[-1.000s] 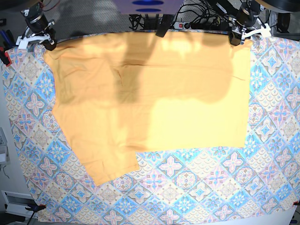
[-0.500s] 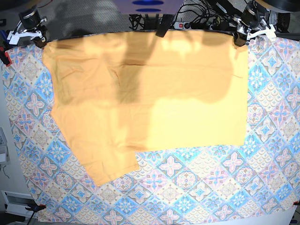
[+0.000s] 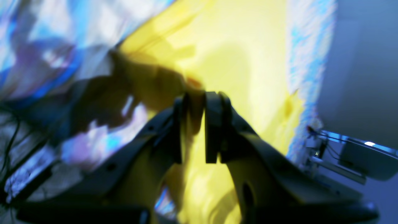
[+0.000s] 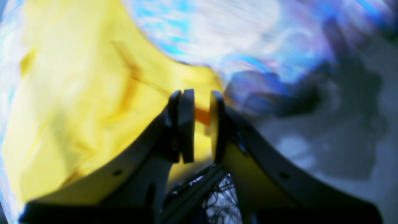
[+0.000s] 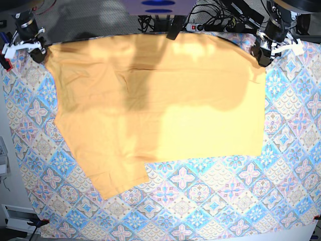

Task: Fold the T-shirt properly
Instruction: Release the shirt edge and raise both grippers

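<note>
The yellow-orange T-shirt (image 5: 160, 105) lies spread flat on the tablecloth, plain side up, with one sleeve pointing to the front left. My left gripper (image 5: 261, 56) is shut on its far right corner. In the left wrist view (image 3: 196, 124) yellow cloth (image 3: 236, 62) sits pinched between the fingers. My right gripper (image 5: 41, 52) is shut on the far left corner. In the right wrist view (image 4: 202, 124) an orange fold (image 4: 202, 115) sits between the fingers. The top edge is stretched between the two grippers. No print shows.
The blue-pink diamond-patterned tablecloth (image 5: 210, 201) covers the table. A black clamp (image 5: 175, 27) holds its back edge, with cables and a power strip (image 5: 210, 22) behind it. A red clamp (image 5: 5, 63) sits at the far left edge.
Both grippers have moved outward along the back edge, the right one further left, the left one right and slightly forward, pulling the shirt's top edge wider and tauter.
</note>
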